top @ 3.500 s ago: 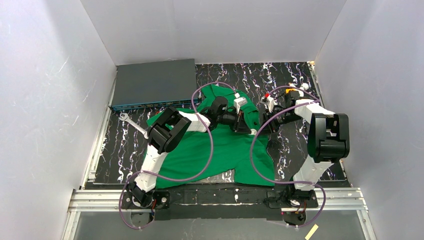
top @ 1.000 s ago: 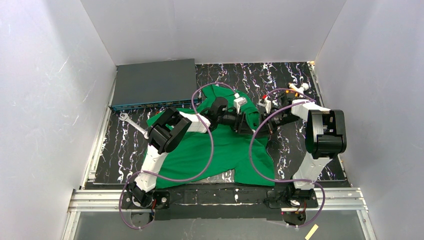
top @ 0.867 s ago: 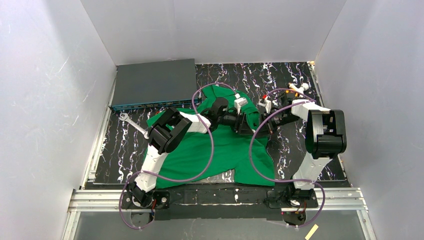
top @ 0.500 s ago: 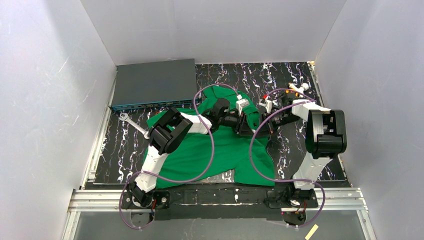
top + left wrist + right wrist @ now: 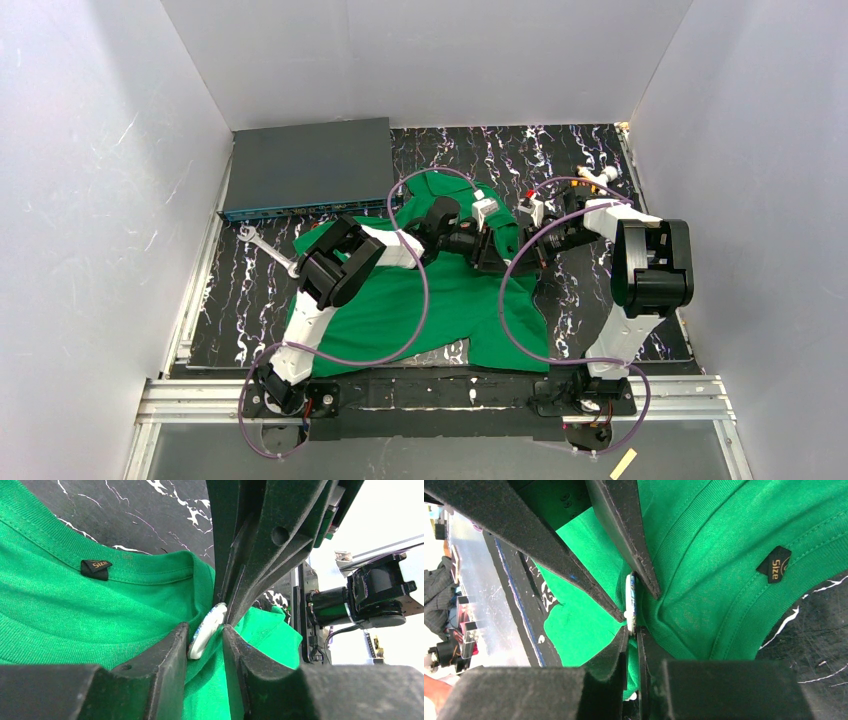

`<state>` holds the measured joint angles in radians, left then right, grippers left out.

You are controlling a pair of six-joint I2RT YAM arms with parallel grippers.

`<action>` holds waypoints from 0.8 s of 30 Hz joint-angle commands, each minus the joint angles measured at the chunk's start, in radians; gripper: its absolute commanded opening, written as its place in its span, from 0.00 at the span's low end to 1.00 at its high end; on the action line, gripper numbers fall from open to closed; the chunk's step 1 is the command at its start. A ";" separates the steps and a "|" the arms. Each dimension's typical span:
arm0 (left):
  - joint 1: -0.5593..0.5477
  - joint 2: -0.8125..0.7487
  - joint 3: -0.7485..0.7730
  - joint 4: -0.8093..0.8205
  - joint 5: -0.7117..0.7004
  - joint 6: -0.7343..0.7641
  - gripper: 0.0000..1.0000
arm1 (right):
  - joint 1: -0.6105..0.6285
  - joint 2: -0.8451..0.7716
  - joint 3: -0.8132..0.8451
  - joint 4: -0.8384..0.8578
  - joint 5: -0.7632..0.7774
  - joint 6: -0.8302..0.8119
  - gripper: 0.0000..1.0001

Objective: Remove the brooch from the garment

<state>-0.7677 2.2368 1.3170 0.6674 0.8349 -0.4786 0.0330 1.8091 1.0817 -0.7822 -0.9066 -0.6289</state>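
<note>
The green garment [image 5: 440, 300] lies spread on the black marbled table. At its collar stands a small round white disc with blue marks [image 5: 210, 622], seen edge-on. The brooch's red-orange leaf shape shows in no view. My left gripper [image 5: 205, 628] is slightly open around the disc together with a fold of collar fabric. My right gripper [image 5: 633, 629] comes from the opposite side and is shut on the disc's [image 5: 630, 600] other edge and the fabric. In the top view the left gripper [image 5: 497, 250] and the right gripper [image 5: 514, 250] meet tip to tip over the collar.
A flat grey box [image 5: 308, 165] stands at the back left. A wrench [image 5: 268, 250] lies left of the shirt. Small orange and white items [image 5: 595, 177] lie at the back right. A black size tag [image 5: 95, 568] sits inside the collar. Purple cables loop over the shirt.
My right gripper has barely moved and is still at the collar with the left one. My left wrist has shifted slightly right. The right one stays pinched and the left one opens slightly at the same spot over the last half second.
</note>
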 commanded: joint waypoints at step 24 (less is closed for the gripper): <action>0.024 -0.066 0.042 -0.032 0.074 0.216 0.17 | 0.001 0.002 0.017 -0.073 -0.016 -0.070 0.01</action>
<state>-0.7475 2.1975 1.3235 0.6273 0.8669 -0.2996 0.0330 1.8091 1.0817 -0.8162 -0.9070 -0.6800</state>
